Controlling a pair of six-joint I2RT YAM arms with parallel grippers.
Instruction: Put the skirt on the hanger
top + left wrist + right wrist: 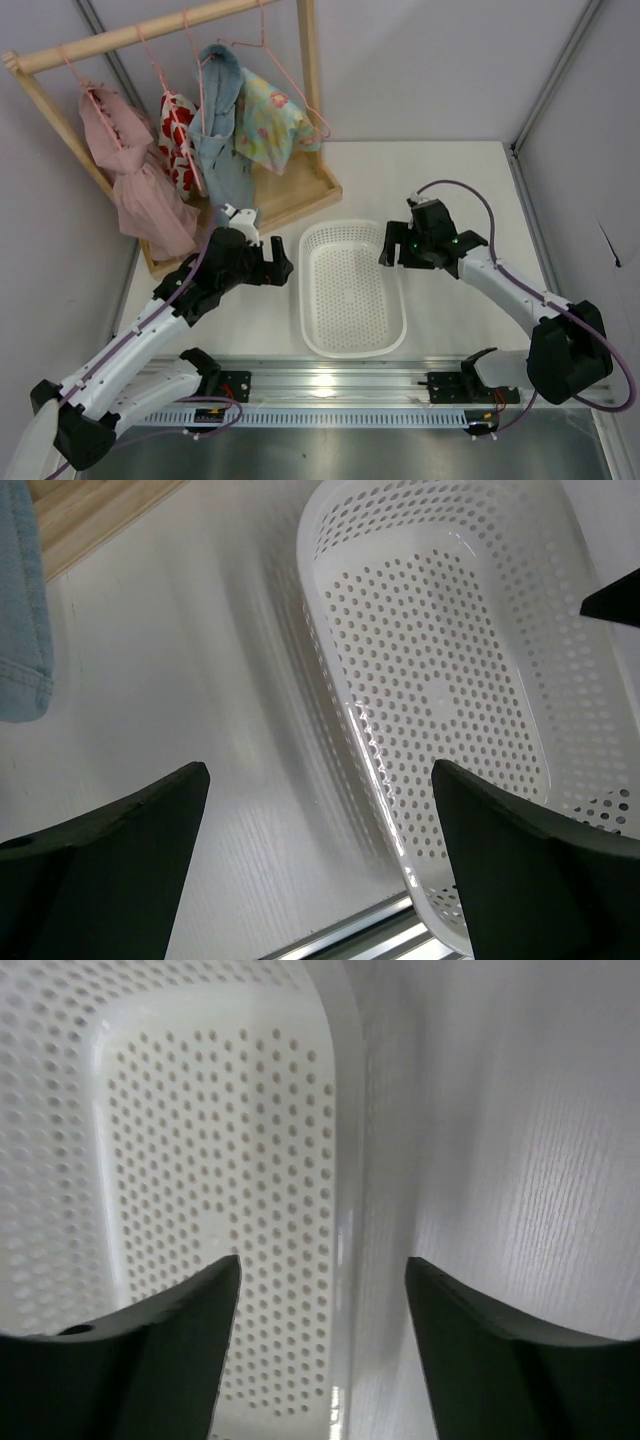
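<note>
Two arms: both reach over the counter (450, 190), one on each side of a white perforated basket (305, 290) in the middle of the top view.
Left gripper (278, 268): sits left of centre, just beside the basket's left rim. The jaws are spread wide with nothing between them, and the wrist view shows only counter and basket in the gap (320, 780).
Right gripper (390, 245): sits right of centre, over the basket's upper right corner. The jaws are spread and hold nothing (322, 1265).
Skirt (268, 122): upper centre of the top view, hanging below the wooden rack bar (150, 30), just right of a blue denim garment (215, 130).
Hanger (296, 82): thin pink wire running up toward the bar. One shoulder shows at the skirt's right edge.
Basket contents: nothing lies inside.
Step in hand: the skirt appears to be draped on the hanger, so the placing looks done or nearly done. Only the right arm is well apart from the rack.
Next move: probably only a check that the cloth sits evenly. If it sags, a gentle pinch of the cloth is needed, without pulling the hanger off the bar.
</note>
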